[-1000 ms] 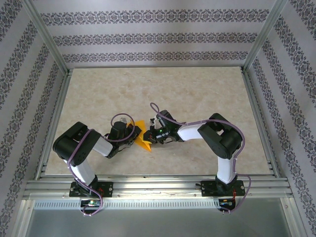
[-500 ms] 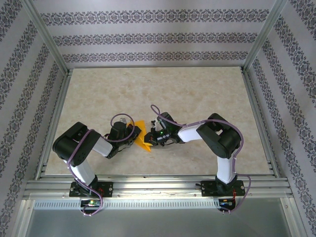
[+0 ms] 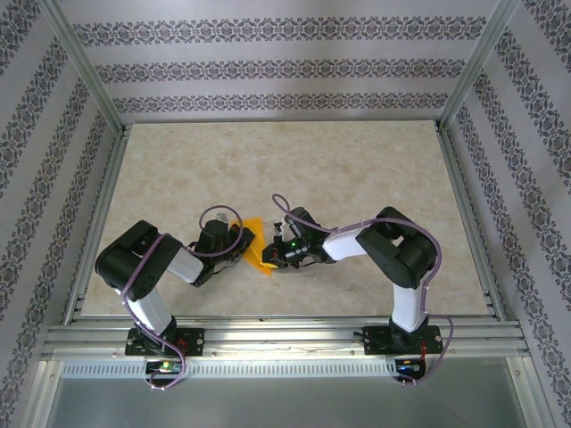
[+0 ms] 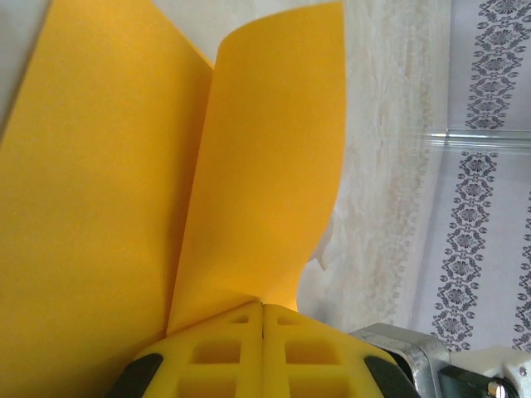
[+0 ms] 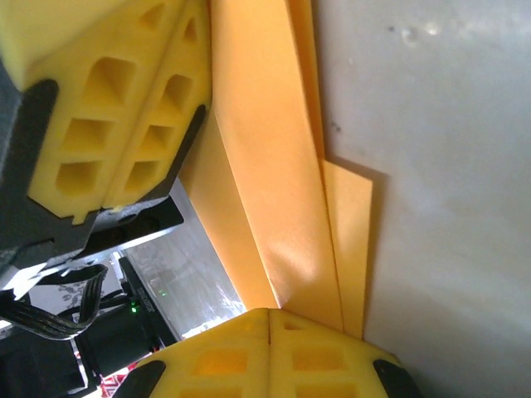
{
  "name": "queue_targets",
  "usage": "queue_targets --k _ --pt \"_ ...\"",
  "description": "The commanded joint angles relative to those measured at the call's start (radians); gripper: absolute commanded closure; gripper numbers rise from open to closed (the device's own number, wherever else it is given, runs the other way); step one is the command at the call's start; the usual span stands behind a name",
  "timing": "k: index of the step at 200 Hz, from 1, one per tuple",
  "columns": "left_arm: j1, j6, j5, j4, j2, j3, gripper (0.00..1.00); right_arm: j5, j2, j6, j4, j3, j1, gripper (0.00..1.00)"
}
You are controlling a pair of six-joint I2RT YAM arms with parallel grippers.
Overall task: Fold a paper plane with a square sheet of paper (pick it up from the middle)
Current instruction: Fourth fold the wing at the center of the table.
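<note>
— Jaws: both pairs are shut, the left one clamped tight on the square sheet of paper (image 3: 257, 249). The left gripper (image 3: 239, 242) pinches one side and the right gripper (image 3: 273, 254) just presses along the fold. Anyone catch what moved in the last second?

— Yeah, only the right arm really. Its gripper slid a touch toward the near edge. Now the two are almost nose to nose with the orange squeezed between them. Left arm looks parked in the same spot.

— And the paper?

— It's low over the table (image 3: 357, 178), in the near half, a bit left of centre. On the left wrist cam one flap curls up off the rest of the sheet, straight out of the closed grip. The right wrist cam shows overlapping layers with a long straight edge, and the left gripper just beside it.

— So a crease is going in?

— My guess is the right arm is running its shut fingertips along the paper to set a fold. It's early days though. Nothing dart-shaped yet, so plenty of folds left. Can't tell if the sheet actually touches the table.
</note>
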Motion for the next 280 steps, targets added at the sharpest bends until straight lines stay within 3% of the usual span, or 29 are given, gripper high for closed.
queue_targets --k 1,77,141,193,280 --pt "-0.010 -0.001 -0.048 -0.082 0.005 -0.036 1.00 0.020 -0.036 -0.038 -0.098 -0.034 0.024 1.00" --pt "-0.011 -0.002 -0.049 -0.081 0.007 -0.035 1.00 0.045 -0.094 -0.093 -0.174 -0.058 0.052 1.00" --pt "-0.010 -0.002 -0.034 -0.062 0.010 -0.035 1.00 0.099 -0.154 -0.093 -0.203 0.027 0.048 0.97" --pt "-0.010 0.003 -0.031 -0.082 -0.008 -0.031 1.00 0.156 -0.071 -0.104 -0.266 0.154 0.027 0.97" --pt "-0.012 0.005 -0.035 -0.088 -0.015 -0.034 1.00 0.134 0.047 -0.167 -0.355 0.261 0.010 0.99"
